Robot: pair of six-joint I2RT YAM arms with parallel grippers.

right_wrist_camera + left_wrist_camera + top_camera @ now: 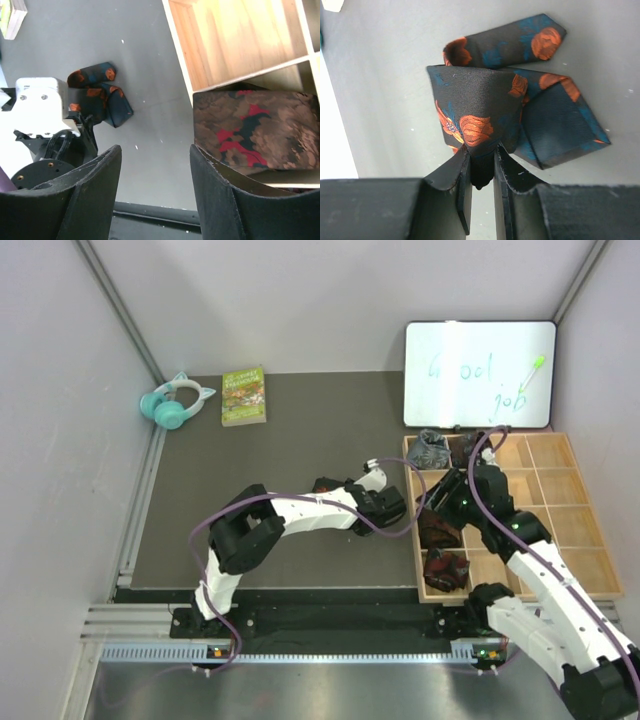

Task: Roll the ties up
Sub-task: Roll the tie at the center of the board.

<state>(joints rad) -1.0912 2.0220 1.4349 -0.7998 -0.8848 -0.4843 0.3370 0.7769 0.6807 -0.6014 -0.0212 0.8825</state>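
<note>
A black tie with orange-red blotches (pixel 480 105) lies loosely folded on the dark mat, its pointed end sticking out to the right. My left gripper (pixel 482 165) is shut on a fold of it at the near edge. In the top view this tie (pixel 326 485) sits just past the left gripper (pixel 342 494). My right gripper (pixel 155 150) is open and empty, hovering over the mat beside the wooden tray's left wall. A brown and red rolled tie (pixel 255 130) fills the tray compartment next to its right finger. The black tie also shows in the right wrist view (pixel 97 97).
The wooden compartment tray (pixel 560 490) at the right holds a grey roll (pixel 430 450), a dark roll (pixel 465 448) and two brown-red rolls (pixel 445 570). A whiteboard (pixel 478 375), a book (pixel 243 395) and teal headphones (pixel 175 402) lie at the back.
</note>
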